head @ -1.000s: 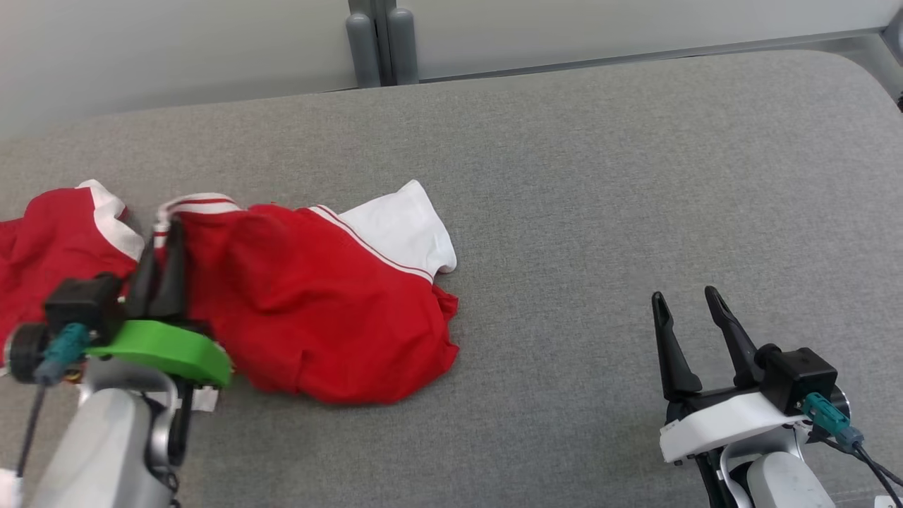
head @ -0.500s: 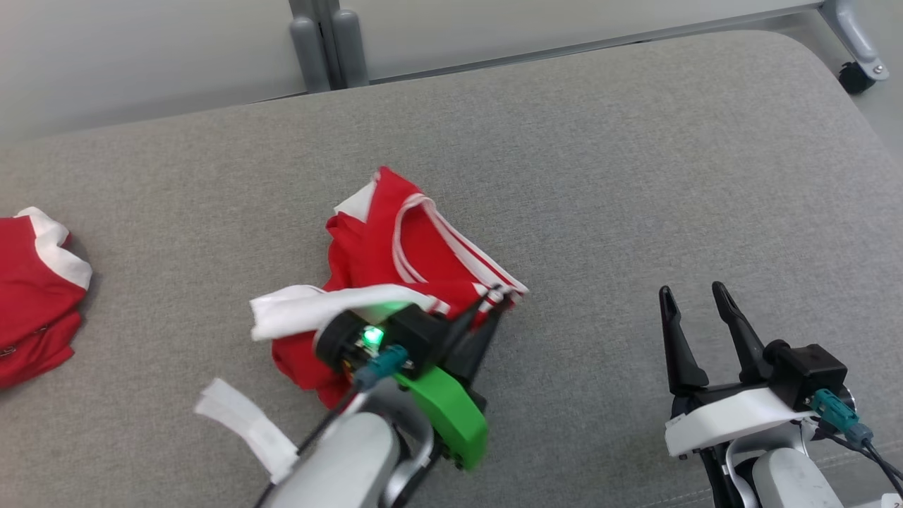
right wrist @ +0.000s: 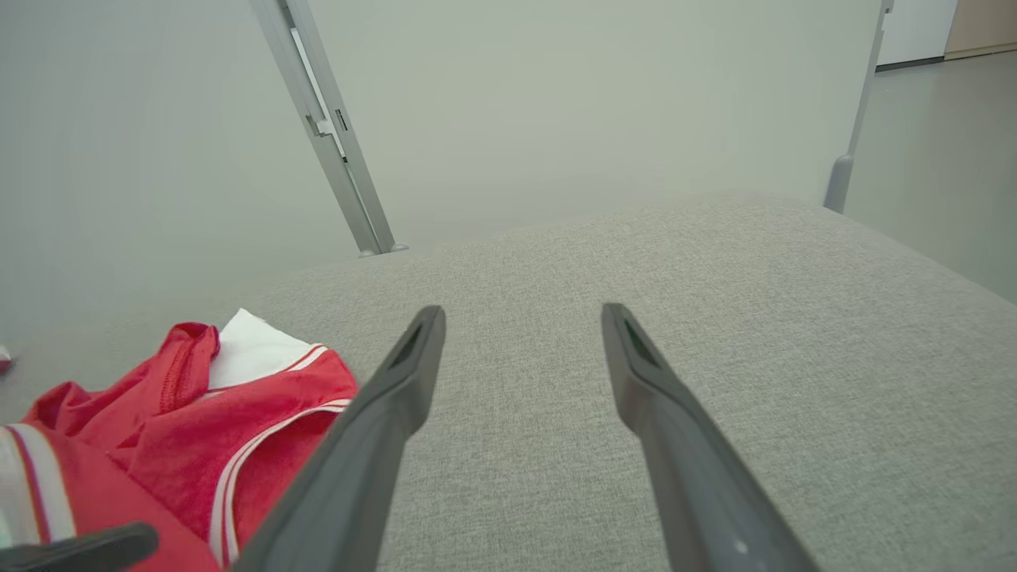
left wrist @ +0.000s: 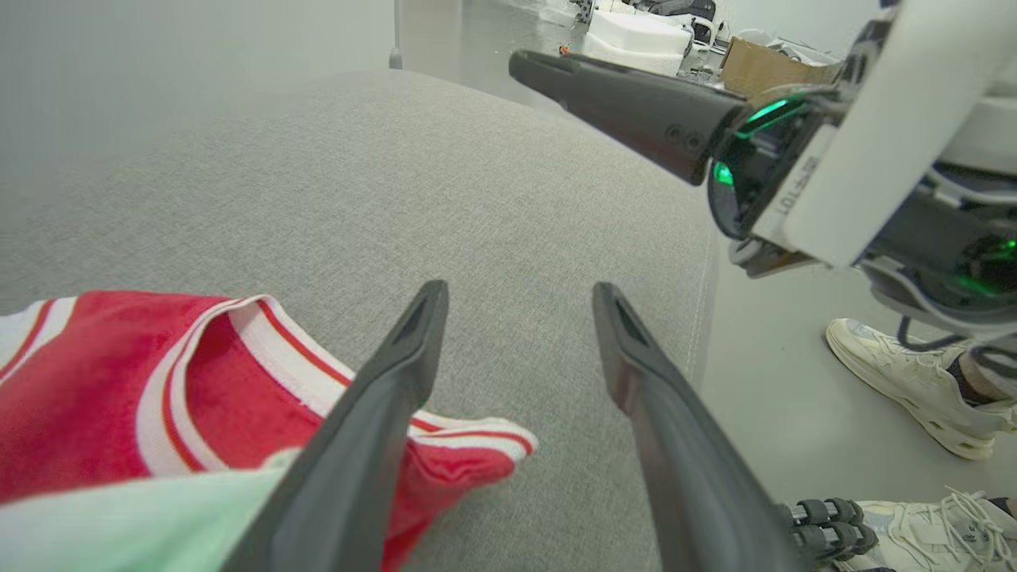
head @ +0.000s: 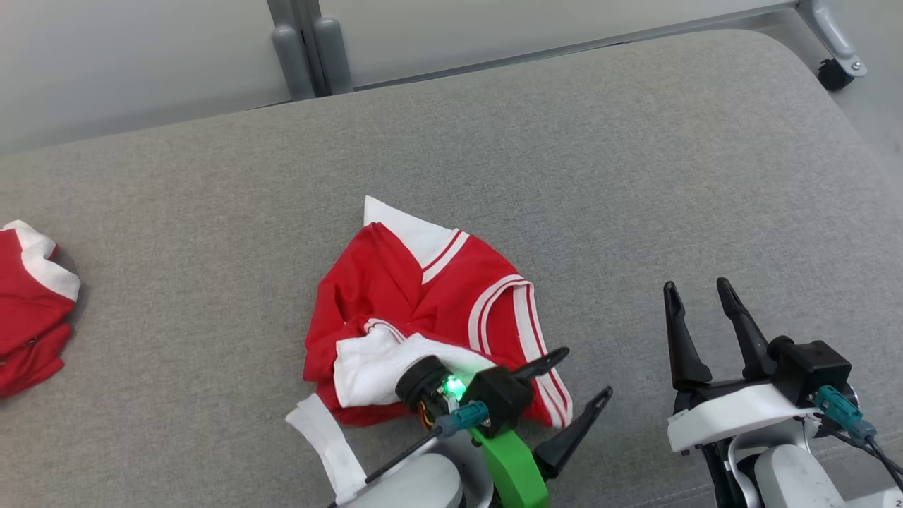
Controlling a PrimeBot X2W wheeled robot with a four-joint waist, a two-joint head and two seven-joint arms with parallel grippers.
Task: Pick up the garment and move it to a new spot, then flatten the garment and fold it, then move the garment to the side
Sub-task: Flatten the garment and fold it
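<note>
The garment (head: 416, 310) is a red top with white sleeves and striped trim, lying crumpled at the middle of the grey cushion (head: 564, 162). My left gripper (head: 585, 370) hovers at its near right corner, jaws spread wide with nothing between them. In the left wrist view the striped hem of the garment (left wrist: 238, 373) lies beside and under the left finger (left wrist: 373, 429). My right gripper (head: 695, 296) stands open to the right, clear of the cloth. In the right wrist view the garment (right wrist: 183, 429) sits at the lower left.
Another red and white garment (head: 32, 310) lies at the cushion's far left edge. A grey frame post (head: 303, 49) rises behind the cushion, a caster (head: 836, 70) stands at the back right. A person's pale shoes (left wrist: 906, 381) rest on the floor off the cushion's edge.
The left gripper has carried the garment rightward to the cushion's middle and let go, its jaws now wide apart. The head camera has shifted. The right gripper has stayed put.
</note>
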